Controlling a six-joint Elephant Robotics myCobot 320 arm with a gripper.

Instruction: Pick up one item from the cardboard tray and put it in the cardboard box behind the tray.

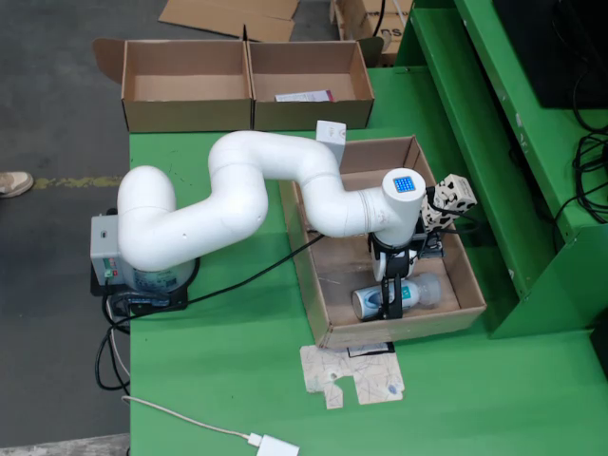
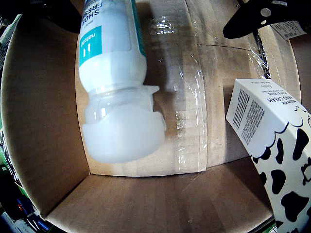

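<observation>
Bottle (image 1: pixel 397 296) lies on its side in the tray (image 1: pixel 313 256), your tool (image 1: pixel 392 296) astride it; closure cannot be confirmed. Its rounded body may roll free if you lift it off-centre.

The gripper (image 1: pixel 393 296) hid the middle of the bottle (image 1: pixel 399 295) in the fixed view, its jaw state unreadable, while the riding view's edges cropped the bottle's upper end and the cow-patterned box (image 2: pixel 277 145).
</observation>
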